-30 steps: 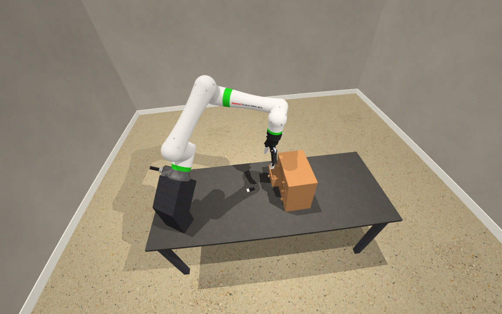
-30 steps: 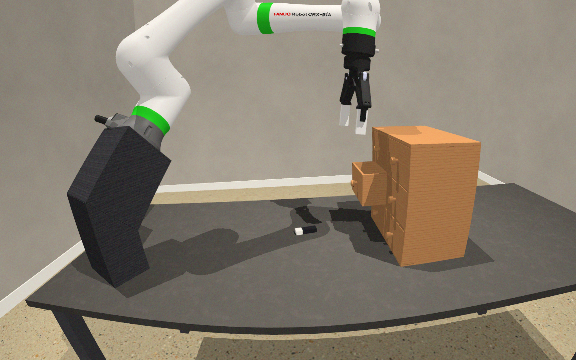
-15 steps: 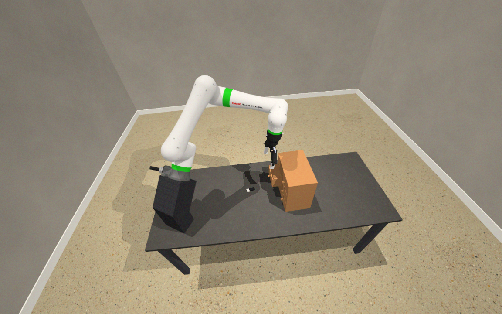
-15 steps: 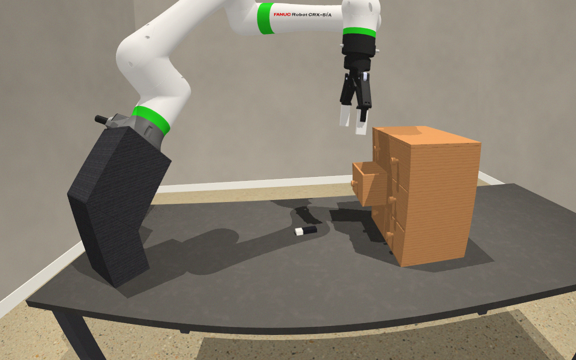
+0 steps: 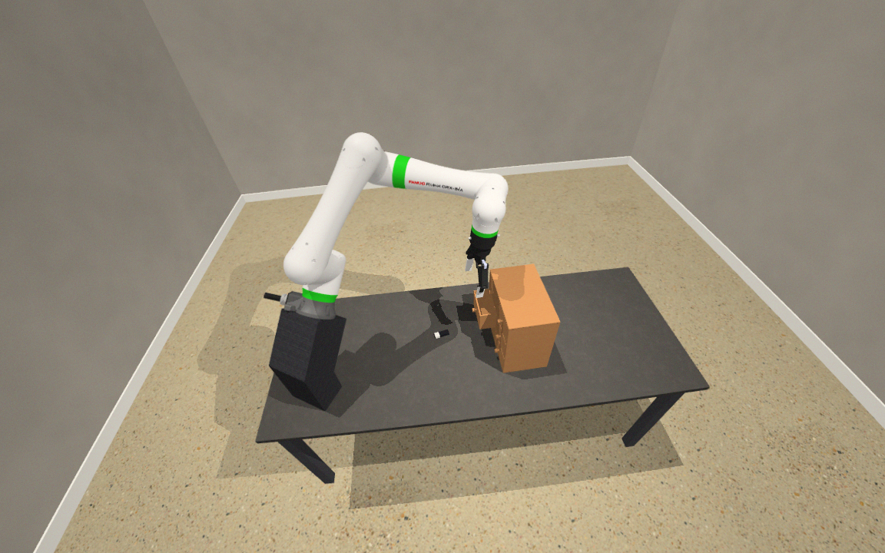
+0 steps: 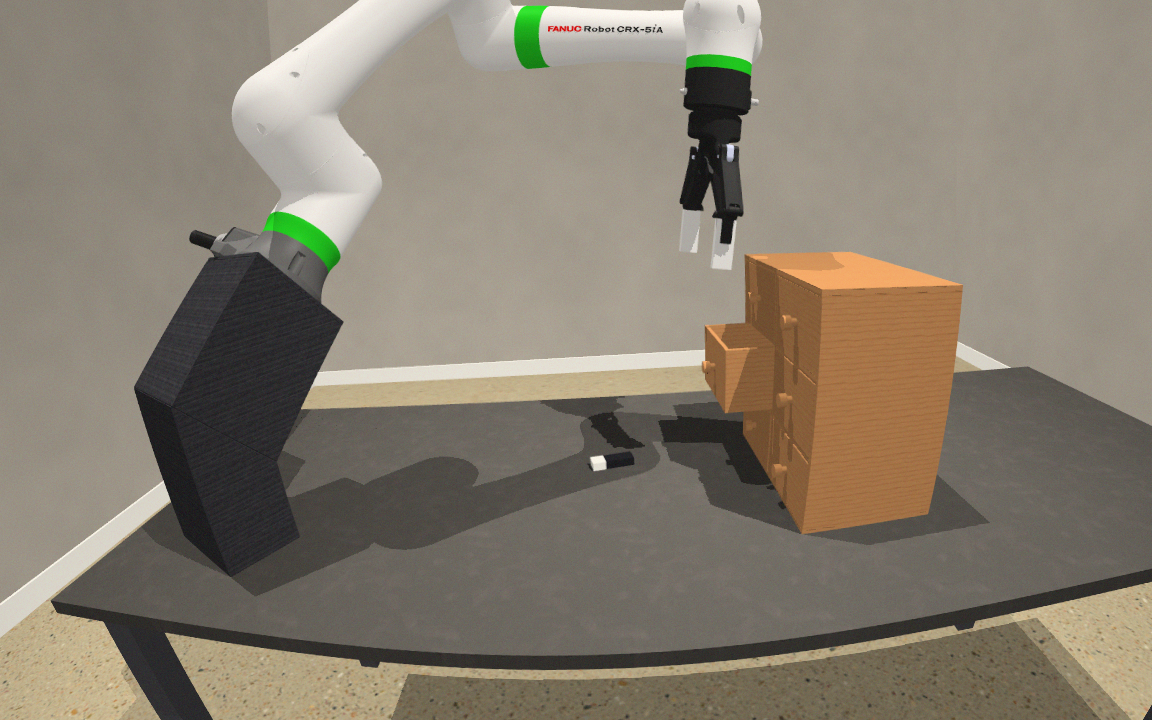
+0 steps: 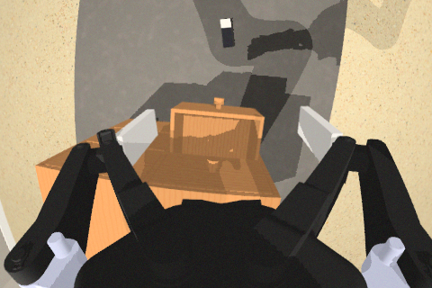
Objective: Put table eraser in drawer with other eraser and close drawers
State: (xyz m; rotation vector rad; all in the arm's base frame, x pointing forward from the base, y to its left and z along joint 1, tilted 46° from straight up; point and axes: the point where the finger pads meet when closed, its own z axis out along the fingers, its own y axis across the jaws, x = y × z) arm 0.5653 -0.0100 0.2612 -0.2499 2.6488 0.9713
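Note:
My gripper (image 5: 475,278) (image 6: 705,256) (image 7: 226,121) is open and empty, pointing down above and in front of the chest, over the pulled-out drawer. The orange wooden chest (image 5: 528,347) (image 6: 884,402) (image 7: 108,220) stands upright. The far column's middle drawer (image 5: 485,319) (image 6: 746,380) (image 7: 198,107) sticks well out and looks level. Its visible inside shows bare wood and shadow, with no eraser to be seen; its rear is hidden in the chest. The other visible drawers look pushed in. A black eraser with a white end (image 5: 442,334) (image 6: 611,462) (image 7: 228,33) lies flat on the table before the chest.
The dark table (image 5: 611,329) (image 6: 562,573) carries the arm's black pedestal (image 5: 304,350) (image 6: 222,402) at the left. Small round knobs stand out from the chest's front, one of them (image 6: 705,367) (image 7: 219,102) on the open drawer. Arm shadows cross the table around the eraser.

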